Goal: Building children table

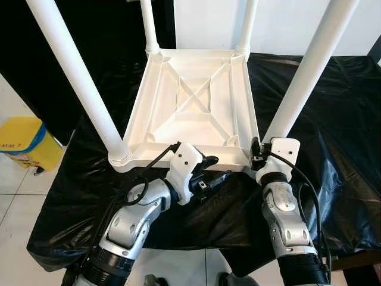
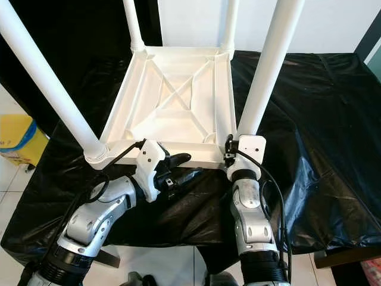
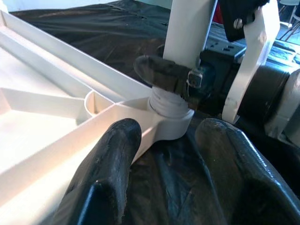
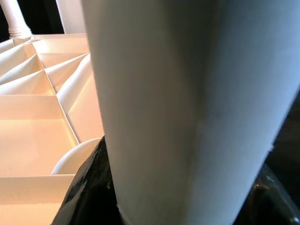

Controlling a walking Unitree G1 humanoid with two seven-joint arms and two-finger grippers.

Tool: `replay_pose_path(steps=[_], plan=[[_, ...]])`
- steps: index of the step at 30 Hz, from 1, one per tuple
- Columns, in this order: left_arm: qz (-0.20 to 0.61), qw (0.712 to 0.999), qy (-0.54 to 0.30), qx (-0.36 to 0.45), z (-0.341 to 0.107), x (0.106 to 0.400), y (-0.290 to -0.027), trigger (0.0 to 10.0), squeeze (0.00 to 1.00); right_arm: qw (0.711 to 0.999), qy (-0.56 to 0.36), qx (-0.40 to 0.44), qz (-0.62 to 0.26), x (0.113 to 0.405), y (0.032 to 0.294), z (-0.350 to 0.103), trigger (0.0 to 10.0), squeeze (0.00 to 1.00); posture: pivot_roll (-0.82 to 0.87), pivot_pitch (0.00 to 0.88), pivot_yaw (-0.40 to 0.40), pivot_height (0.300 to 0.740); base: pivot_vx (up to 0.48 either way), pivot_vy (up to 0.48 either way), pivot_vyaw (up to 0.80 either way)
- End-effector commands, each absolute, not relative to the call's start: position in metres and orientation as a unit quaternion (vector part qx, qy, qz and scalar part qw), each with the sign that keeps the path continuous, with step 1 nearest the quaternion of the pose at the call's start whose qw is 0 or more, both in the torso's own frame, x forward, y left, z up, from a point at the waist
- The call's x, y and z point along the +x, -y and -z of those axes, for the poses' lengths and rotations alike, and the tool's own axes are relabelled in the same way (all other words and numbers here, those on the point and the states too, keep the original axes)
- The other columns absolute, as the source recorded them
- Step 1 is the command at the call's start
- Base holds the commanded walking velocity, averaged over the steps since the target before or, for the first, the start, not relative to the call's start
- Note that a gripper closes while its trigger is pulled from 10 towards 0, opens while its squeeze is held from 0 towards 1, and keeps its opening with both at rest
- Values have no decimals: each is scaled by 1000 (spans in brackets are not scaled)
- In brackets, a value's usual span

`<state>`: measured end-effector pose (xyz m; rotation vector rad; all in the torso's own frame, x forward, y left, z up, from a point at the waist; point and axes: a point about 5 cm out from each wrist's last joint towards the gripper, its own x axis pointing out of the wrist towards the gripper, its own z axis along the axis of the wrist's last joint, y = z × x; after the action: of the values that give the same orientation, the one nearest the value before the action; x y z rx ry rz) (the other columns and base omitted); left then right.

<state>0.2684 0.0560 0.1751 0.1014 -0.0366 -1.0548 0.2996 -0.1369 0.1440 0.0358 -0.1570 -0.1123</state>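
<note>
The white tabletop (image 1: 196, 107) is laid upside down on a surface draped in black sheeting (image 1: 321, 143), its ribbed underside facing up, and a white leg stands in each of its four corners. The near right leg (image 1: 306, 71) is held low down, just above its socket, by the right gripper (image 1: 257, 154); in the left wrist view one of its black fingers (image 3: 164, 72) is seen wrapped across the leg, so the fingers are closed around it. The left gripper (image 1: 213, 170) is held just beside the near edge of the tabletop, its fingers spread and nothing between them, one finger (image 3: 110, 159) lying against the rim.

The step in hand is judged to be the seating of this near right leg. It is done well if the leg is kept in line with its socket while it is turned or pressed home, since a tilted leg is likely to bind. The tabletop should be steadied at the near rim by the left gripper, so that the whole piece is not dragged across the slippery sheeting. The collar at the leg's foot should be brought flush with the socket before the grip is loosened.

A yellow bin (image 1: 27, 143) stands on the floor at the far left.
</note>
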Motion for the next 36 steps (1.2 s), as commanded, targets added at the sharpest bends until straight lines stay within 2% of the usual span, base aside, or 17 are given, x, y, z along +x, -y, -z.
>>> replay_pose_path(steps=[1,2,3,6,11,16,17,18,19,28,29,30,31,36], plan=[[515,856,8,48,-173,268,-56,10000,0,998,36,22,47,300,137,-127,10000,0,-136,134,64,740,0,0,0],[515,856,8,48,-173,268,-56,10000,0,998,36,22,47,300,137,-127,10000,0,-136,134,64,740,0,0,0],[516,855,8,49,-173,269,-57,10000,0,998,39,24,32,300,138,-128,10000,1000,-137,133,64,740,0,0,0],[516,855,8,50,-174,270,-57,10000,0,999,39,25,23,299,139,-128,10000,1000,-137,133,64,740,0,0,0],[515,856,11,49,-175,271,-57,10000,0,998,52,17,-43,296,150,-133,10000,1000,-140,125,66,740,0,0,0],[512,857,14,49,-177,271,-58,10000,0,986,63,-18,-154,291,170,-140,10000,1000,-131,122,65,740,0,0,0],[512,858,13,50,-177,271,-59,10000,0,981,62,-31,-179,292,174,-142,10000,231,-128,122,65,740,0,0,0],[512,858,13,51,-176,271,-59,10000,0,978,62,-39,-194,293,177,-144,10000,231,-127,119,64,740,0,0,0],[511,858,12,51,-176,271,-60,10000,0,975,63,-49,-209,296,180,-147,10000,0,-124,118,63,740,0,0,0],[513,857,16,50,-178,271,-58,10000,0,955,52,-96,-275,313,184,-154,10000,0,-123,107,63,740,0,0,0],[514,856,16,51,-178,271,-57,10000,0,952,47,-103,-284,314,184,-153,8039,0,-123,107,63,740,0,0,0],[513,857,16,50,-178,272,-57,10000,0,951,41,-106,-289,315,185,-151,2000,0,-119,110,59,740,0,0,0],[511,858,16,50,-178,272,-58,10000,0,949,35,-106,-295,314,185,-149,0,0,-117,110,57,740,0,0,0],[509,859,15,48,-177,270,-59,10000,0,947,23,-104,-304,310,189,-142,0,0,-111,113,47,740,0,0,0]])
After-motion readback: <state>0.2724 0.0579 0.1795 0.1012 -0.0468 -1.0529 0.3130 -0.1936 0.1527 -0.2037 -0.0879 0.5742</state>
